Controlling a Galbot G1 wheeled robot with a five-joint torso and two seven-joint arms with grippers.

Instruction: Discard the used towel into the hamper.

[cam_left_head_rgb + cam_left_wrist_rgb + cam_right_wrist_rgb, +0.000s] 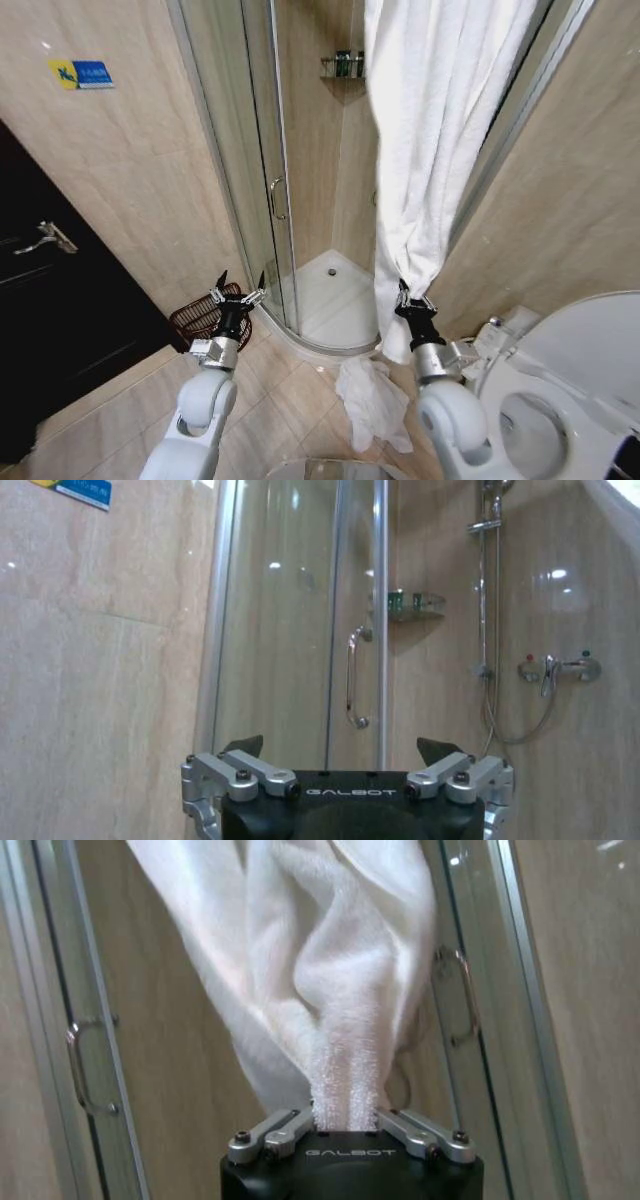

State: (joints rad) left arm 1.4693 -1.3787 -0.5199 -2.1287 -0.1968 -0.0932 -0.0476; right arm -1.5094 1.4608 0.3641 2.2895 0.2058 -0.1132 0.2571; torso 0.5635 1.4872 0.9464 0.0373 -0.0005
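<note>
Right gripper (404,291) clamped on hanging towel (430,130), long axis vertical; hamper (205,318) sits at its 9 o'clock, by the left gripper (238,284), which is nearer. Left wrist: fingers (243,746) apart, empty. Right wrist: towel bunched between shut jaws.

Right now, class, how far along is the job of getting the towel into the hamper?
Done: the right pincer is shut on the hanging white terry towel. In hand: the towel hangs high. Left: carrying it to the dark reddish-brown wire hamper, by the open left pincer.
</note>
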